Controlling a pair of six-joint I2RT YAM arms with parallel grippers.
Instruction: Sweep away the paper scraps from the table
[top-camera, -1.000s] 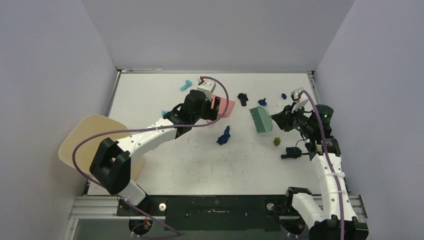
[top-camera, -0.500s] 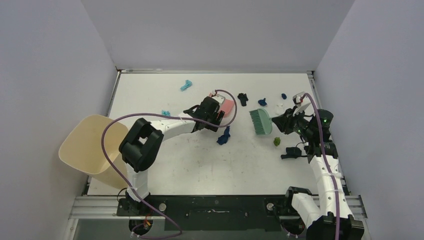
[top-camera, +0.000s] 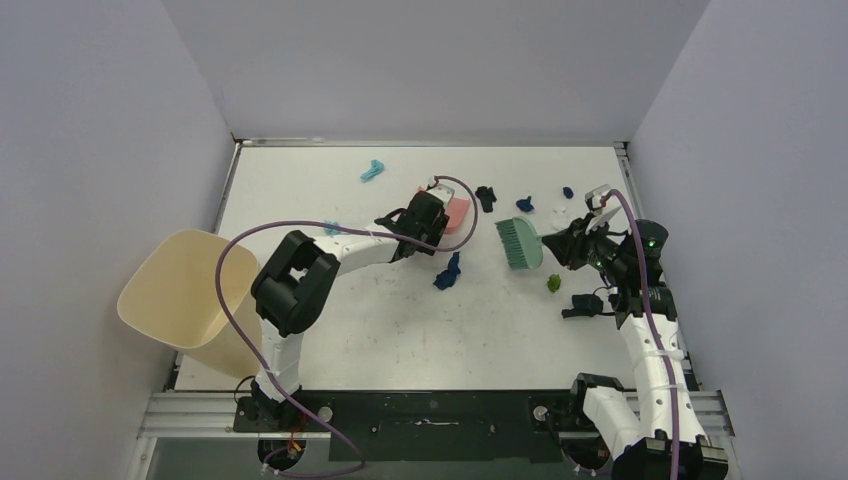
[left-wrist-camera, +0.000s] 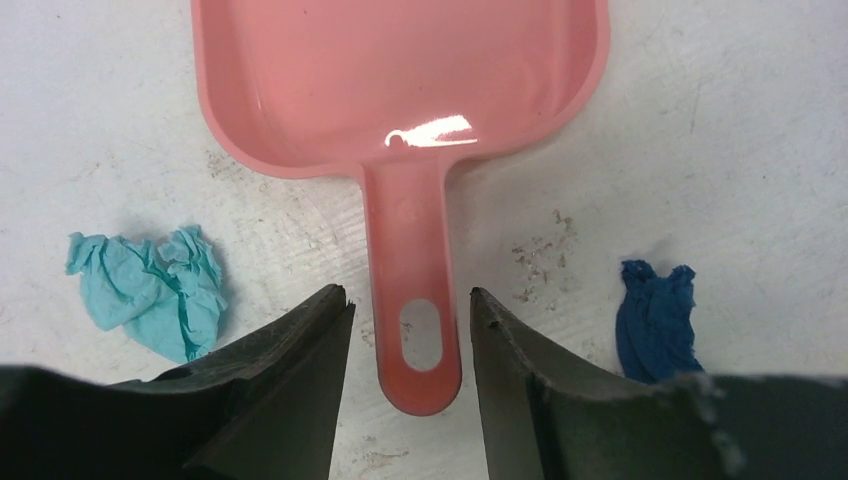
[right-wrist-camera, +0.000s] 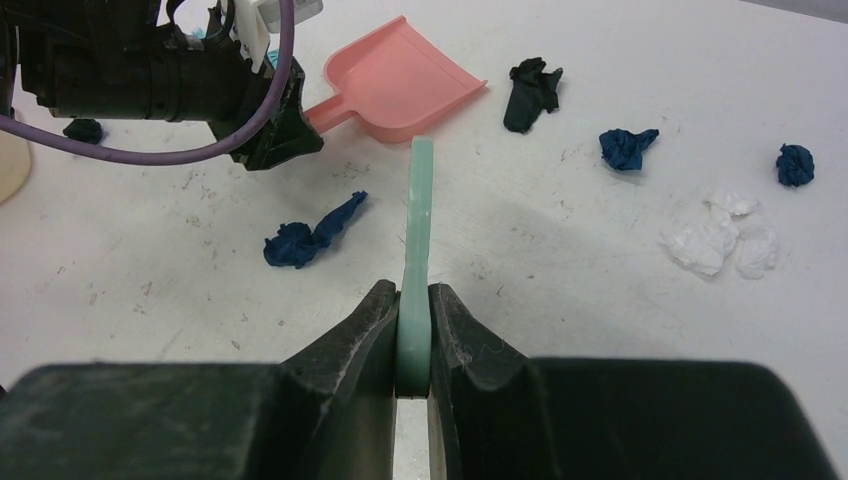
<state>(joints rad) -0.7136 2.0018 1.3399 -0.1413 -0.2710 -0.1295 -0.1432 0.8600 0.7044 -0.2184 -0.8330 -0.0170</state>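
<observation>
Paper scraps lie over the white table (top-camera: 400, 330): a teal one (top-camera: 372, 170), a black one (top-camera: 486, 197), a dark blue one (top-camera: 447, 272), a green one (top-camera: 553, 284) and a white one (top-camera: 560, 212). My left gripper (top-camera: 425, 215) is open, its fingers either side of the pink dustpan's handle (left-wrist-camera: 410, 300) without touching it. A teal wad (left-wrist-camera: 150, 290) and a dark blue wad (left-wrist-camera: 655, 320) flank it. My right gripper (right-wrist-camera: 413, 300) is shut on the teal brush's handle (right-wrist-camera: 420, 210), with the brush head (top-camera: 520, 243) held left of it.
A beige bin (top-camera: 180, 290) stands off the table's left edge. The black thing by the right arm is its wrist camera. Walls close the table at the back and on both sides.
My left arm has come down, bringing its gripper onto the dustpan's handle. The brush in my right gripper has barely moved.
</observation>
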